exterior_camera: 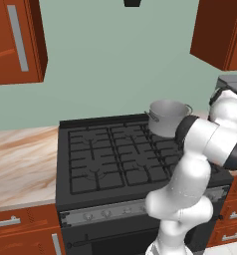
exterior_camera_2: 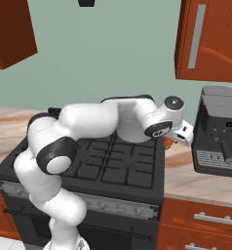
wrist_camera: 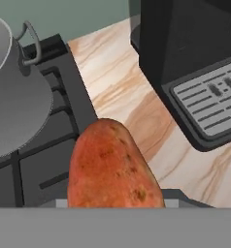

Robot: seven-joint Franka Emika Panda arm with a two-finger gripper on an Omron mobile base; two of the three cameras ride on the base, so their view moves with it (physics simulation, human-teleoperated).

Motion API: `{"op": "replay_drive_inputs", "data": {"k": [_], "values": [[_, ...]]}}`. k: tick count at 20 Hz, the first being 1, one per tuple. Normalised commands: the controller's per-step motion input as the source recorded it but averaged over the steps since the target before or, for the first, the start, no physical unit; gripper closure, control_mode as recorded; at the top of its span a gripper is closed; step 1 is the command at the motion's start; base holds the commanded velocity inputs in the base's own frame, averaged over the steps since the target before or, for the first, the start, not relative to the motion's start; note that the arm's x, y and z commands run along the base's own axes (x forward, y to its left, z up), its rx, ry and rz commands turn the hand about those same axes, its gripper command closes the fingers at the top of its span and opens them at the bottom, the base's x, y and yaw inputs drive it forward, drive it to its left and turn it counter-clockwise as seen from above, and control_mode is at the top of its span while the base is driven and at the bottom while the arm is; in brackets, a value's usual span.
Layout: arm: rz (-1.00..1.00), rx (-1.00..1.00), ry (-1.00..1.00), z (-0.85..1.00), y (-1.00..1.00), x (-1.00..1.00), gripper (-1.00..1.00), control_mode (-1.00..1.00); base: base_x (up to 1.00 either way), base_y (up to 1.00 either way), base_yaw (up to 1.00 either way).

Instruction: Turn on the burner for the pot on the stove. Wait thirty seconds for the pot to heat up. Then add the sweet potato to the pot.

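The orange-red sweet potato looms close at the bottom of the hand view and hides the fingertips. It hangs over the stove's right edge and the marble counter. In the right base view a bit of the sweet potato peeks out under my gripper, which is shut on it. The silver pot stands on the back right burner of the black stove, to the left of the potato. The pot and one loop handle also show in the hand view. The stove's knob strip faces the base.
A dark coffee machine stands on the counter just right of the gripper, and the coffee machine is also close in the hand view. Wooden cabinets hang above. More marble counter lies left of the stove.
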Motion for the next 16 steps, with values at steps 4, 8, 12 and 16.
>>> {"op": "replay_drive_inputs", "data": {"k": [4, 8, 12, 16], "values": [[-0.02, -0.13, -0.11, 0.9, 0.43, -0.6, 1.0, -1.0, 0.0, 0.0, 0.0], [-0.03, -0.12, -0.01, 0.96, 0.49, -0.44, 1.0, -1.0, 0.0, 0.0, 0.0], [-0.01, -0.05, 0.0, 0.82, 0.55, -0.3, 1.0, -1.0, 0.0, 0.0, 0.0], [0.0, 0.0, 0.0, 0.6, 0.77, -0.14, 1.0, -1.0, 0.0, 0.0, 0.0]]}}
